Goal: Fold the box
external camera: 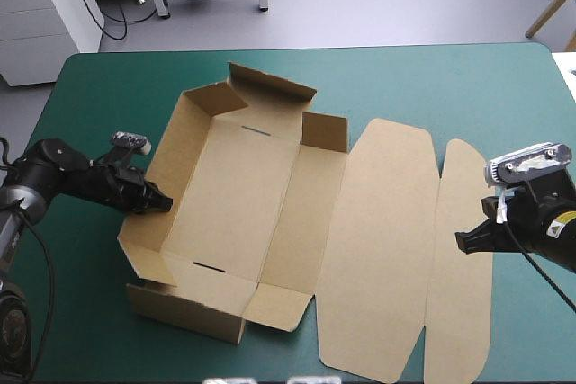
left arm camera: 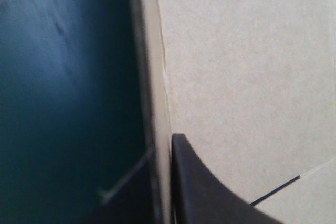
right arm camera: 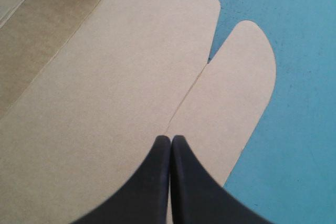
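The brown box [external camera: 234, 195] lies left of the table's middle, its left and far walls raised and its near-left corner folded up. Its lid [external camera: 378, 240] and rounded tuck flap [external camera: 459, 312] lie flat to the right. My left gripper [external camera: 165, 203] is shut on the left wall. In the left wrist view this gripper [left arm camera: 163, 145] straddles the wall's top edge [left arm camera: 157, 77], one finger [left arm camera: 210, 192] inside. My right gripper [external camera: 463, 243] is shut at the tuck flap's right edge. In the right wrist view that gripper [right arm camera: 170, 137] points over the crease between lid [right arm camera: 115, 77] and flap [right arm camera: 236, 87], holding nothing.
Teal-green cover [external camera: 432, 78] shows between the box and the table's far edge and to the right of the flap [right arm camera: 304, 77]. A short dark slot [external camera: 256, 131] is cut in the box floor near the far wall, another [external camera: 209, 266] near the front.
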`<state>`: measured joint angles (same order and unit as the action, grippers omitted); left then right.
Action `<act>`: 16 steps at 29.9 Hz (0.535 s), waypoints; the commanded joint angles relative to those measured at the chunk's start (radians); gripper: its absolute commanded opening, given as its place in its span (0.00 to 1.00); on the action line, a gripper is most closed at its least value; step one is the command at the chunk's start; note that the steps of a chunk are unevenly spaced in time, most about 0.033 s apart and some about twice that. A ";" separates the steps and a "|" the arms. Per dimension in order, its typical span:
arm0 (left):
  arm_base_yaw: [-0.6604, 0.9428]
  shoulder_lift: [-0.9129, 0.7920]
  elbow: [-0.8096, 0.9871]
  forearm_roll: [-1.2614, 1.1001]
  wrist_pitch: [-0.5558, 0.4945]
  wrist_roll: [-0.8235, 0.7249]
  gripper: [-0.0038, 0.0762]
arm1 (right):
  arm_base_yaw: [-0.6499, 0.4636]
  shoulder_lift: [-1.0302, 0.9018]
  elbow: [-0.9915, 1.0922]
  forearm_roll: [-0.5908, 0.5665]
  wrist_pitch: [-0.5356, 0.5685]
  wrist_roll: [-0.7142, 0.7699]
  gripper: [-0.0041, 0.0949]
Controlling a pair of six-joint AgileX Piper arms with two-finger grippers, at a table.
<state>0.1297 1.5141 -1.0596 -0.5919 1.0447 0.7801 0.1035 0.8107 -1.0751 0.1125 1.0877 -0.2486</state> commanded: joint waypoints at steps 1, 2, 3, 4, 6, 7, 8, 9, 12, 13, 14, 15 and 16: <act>-0.102 -0.043 -0.115 0.034 -0.142 0.017 0.04 | -0.006 -0.006 -0.022 0.003 -0.059 0.009 0.02; -0.136 -0.043 -0.141 0.075 -0.184 0.017 0.04 | -0.006 -0.006 -0.022 0.003 -0.059 0.018 0.02; -0.168 -0.043 -0.165 0.119 -0.220 0.017 0.04 | -0.006 -0.006 -0.022 0.003 -0.059 0.020 0.02; -0.200 -0.043 -0.186 0.158 -0.258 0.017 0.04 | -0.006 -0.006 -0.022 0.003 -0.059 0.021 0.02; -0.262 -0.043 -0.219 0.267 -0.335 0.017 0.04 | -0.006 -0.006 -0.022 0.003 -0.061 0.021 0.02; -0.286 -0.043 -0.229 0.313 -0.362 0.017 0.04 | -0.006 -0.006 -0.022 0.003 -0.063 0.021 0.02; -0.315 -0.041 -0.239 0.370 -0.389 0.017 0.04 | -0.006 -0.006 -0.022 0.003 -0.066 0.021 0.02; -0.343 -0.041 -0.245 0.420 -0.413 0.017 0.04 | -0.006 -0.006 -0.022 0.003 -0.071 0.021 0.02; -0.417 -0.040 -0.245 0.558 -0.463 0.034 0.04 | -0.006 -0.006 -0.022 0.003 -0.085 0.034 0.02; -0.436 -0.040 -0.245 0.586 -0.473 0.034 0.04 | -0.006 -0.006 -0.022 0.003 -0.087 0.039 0.02; -0.465 -0.040 -0.245 0.624 -0.481 0.034 0.04 | -0.006 -0.006 -0.022 0.003 -0.089 0.041 0.02; -0.484 -0.040 -0.245 0.646 -0.491 0.034 0.04 | -0.006 -0.006 -0.022 0.003 -0.089 0.041 0.02; -0.506 -0.040 -0.245 0.666 -0.501 0.034 0.04 | -0.006 -0.006 -0.022 0.003 -0.089 0.041 0.02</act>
<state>-0.3187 1.5141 -1.2683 -0.0093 0.6385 0.7987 0.1035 0.8107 -1.0751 0.1125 1.0619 -0.2122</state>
